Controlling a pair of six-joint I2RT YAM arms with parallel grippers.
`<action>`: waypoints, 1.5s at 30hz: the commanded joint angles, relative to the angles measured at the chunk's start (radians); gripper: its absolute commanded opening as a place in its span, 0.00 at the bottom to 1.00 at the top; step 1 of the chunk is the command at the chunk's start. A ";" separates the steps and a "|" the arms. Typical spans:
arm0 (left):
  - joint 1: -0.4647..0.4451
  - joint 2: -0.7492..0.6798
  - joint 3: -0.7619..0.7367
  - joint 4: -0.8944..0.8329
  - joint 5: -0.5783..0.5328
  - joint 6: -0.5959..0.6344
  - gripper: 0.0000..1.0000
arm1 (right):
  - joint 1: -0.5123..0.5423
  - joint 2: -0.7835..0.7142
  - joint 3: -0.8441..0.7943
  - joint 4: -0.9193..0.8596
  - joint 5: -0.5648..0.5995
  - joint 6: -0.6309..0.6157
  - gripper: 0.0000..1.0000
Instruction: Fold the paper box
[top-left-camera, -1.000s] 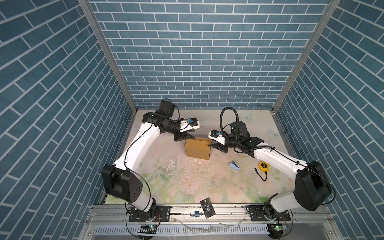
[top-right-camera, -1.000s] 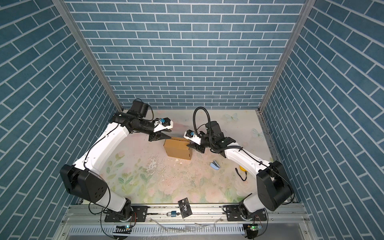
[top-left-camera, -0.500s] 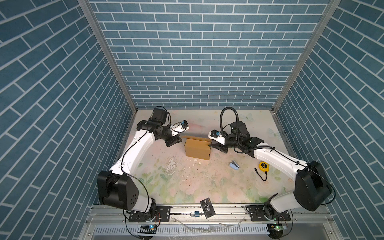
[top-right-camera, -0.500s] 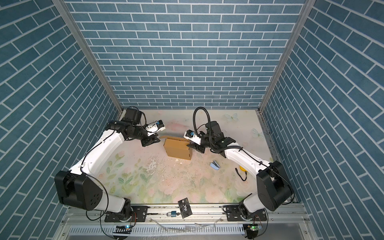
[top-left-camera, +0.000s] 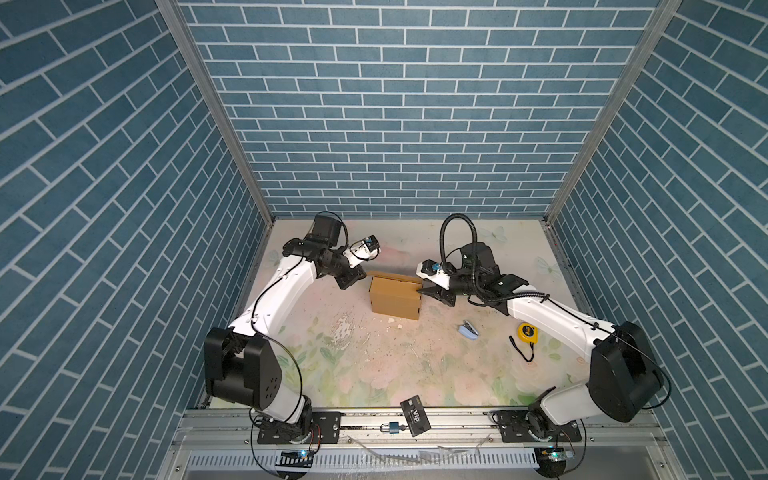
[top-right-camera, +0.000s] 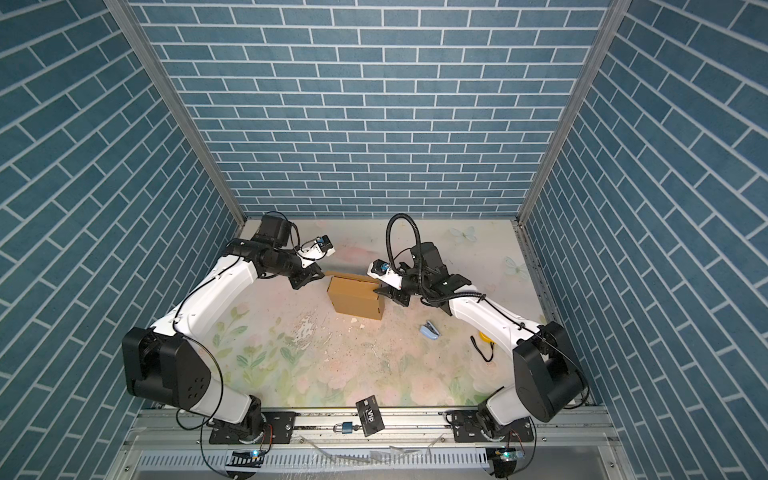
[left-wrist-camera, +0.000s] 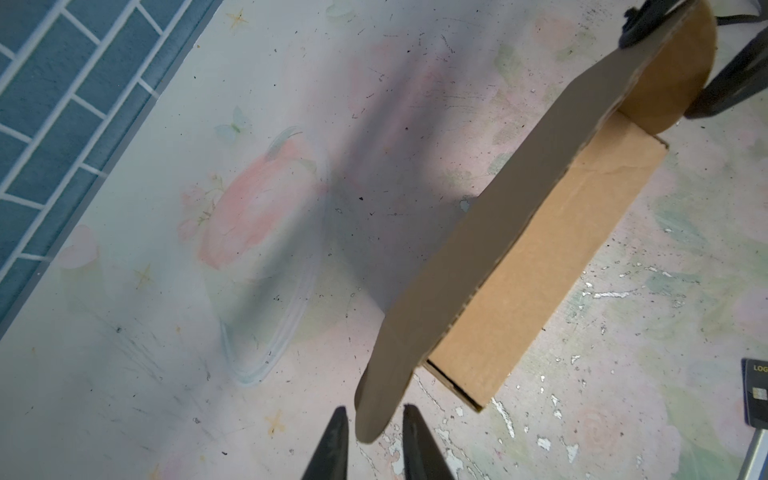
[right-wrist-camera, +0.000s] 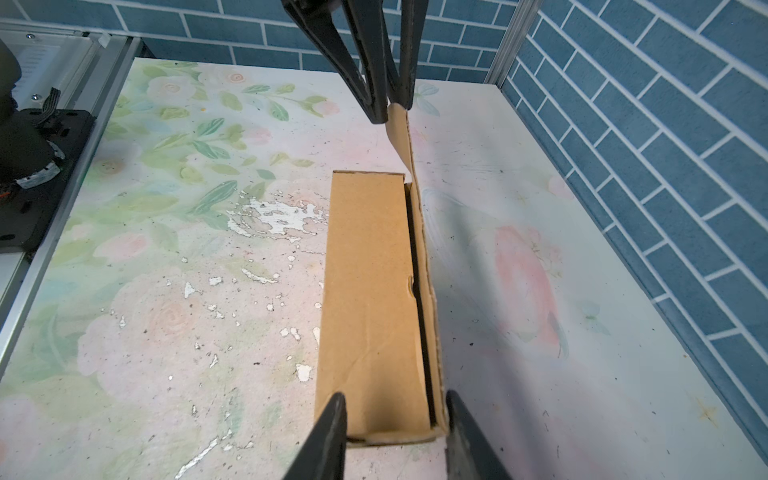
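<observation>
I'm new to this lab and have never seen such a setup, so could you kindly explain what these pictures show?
The machine is a left arm and a right arm, bolted at the front of a flowered table, each ending in a two-fingered gripper. The two wide pictures come from two cameras high above; the two close-ups come from cameras on the wrists. In the middle lies the paper box, tan cardboard, its long flap sticking out untucked. The left gripper straddles the flap's rounded tab; the right gripper is at the box's opposite end. Whether either grips, I cannot tell. Nearby: a small light-blue stapler, a yellow tape measure, and, by the front rail, a black card and a padlock.
</observation>
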 joint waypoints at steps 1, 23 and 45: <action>-0.014 0.010 0.027 -0.005 -0.002 -0.018 0.19 | 0.004 0.001 -0.008 0.009 0.008 0.004 0.37; -0.049 -0.014 0.035 -0.021 0.036 -0.241 0.00 | 0.005 0.000 -0.018 0.027 0.003 0.015 0.37; -0.049 -0.006 0.012 0.033 0.161 -0.507 0.00 | 0.008 0.007 -0.017 0.027 0.003 0.020 0.37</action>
